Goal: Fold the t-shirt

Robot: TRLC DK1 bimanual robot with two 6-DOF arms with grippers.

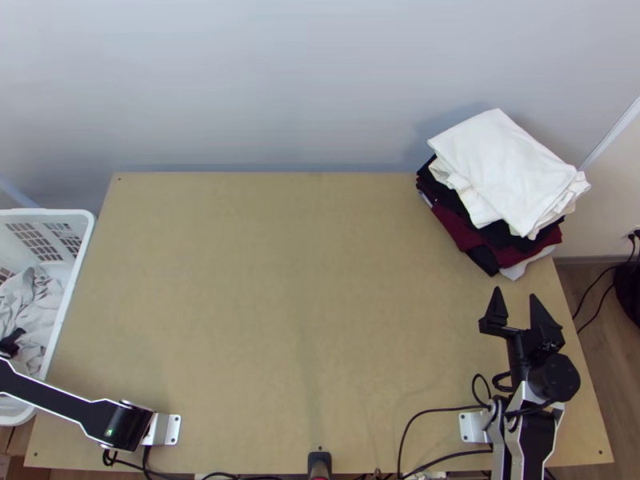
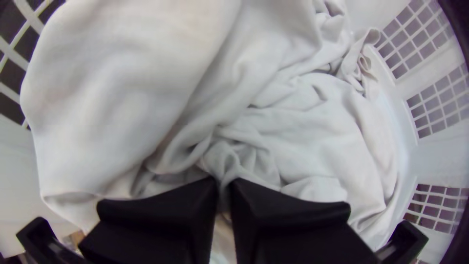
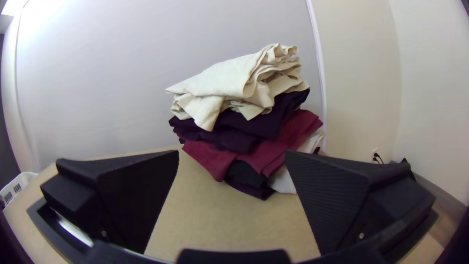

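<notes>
The left end effector (image 1: 11, 344) is located inside the white basket (image 1: 76, 276), beside the left edge of the tabletop (image 1: 280, 280). In the left wrist view, its two fingers (image 2: 288, 210) are closed on a bunched portion of pale cloth (image 2: 234, 159). The pale cloth is the task's garment material; it lies crumpled in the basket, with raised, rounded folds to one side of the grip. Which part of the t-shirt is gripped cannot be determined.

The right end effector (image 1: 516, 293) is open and holds nothing. It is positioned above the tabletop, on the near side of the garment stack (image 1: 457, 230) and apart from it. The stack stands at the far right corner: a folded white garment (image 1: 504, 168) on top, dark and maroon garments beneath, and a light grey garment (image 1: 524, 266) low down.
</notes>
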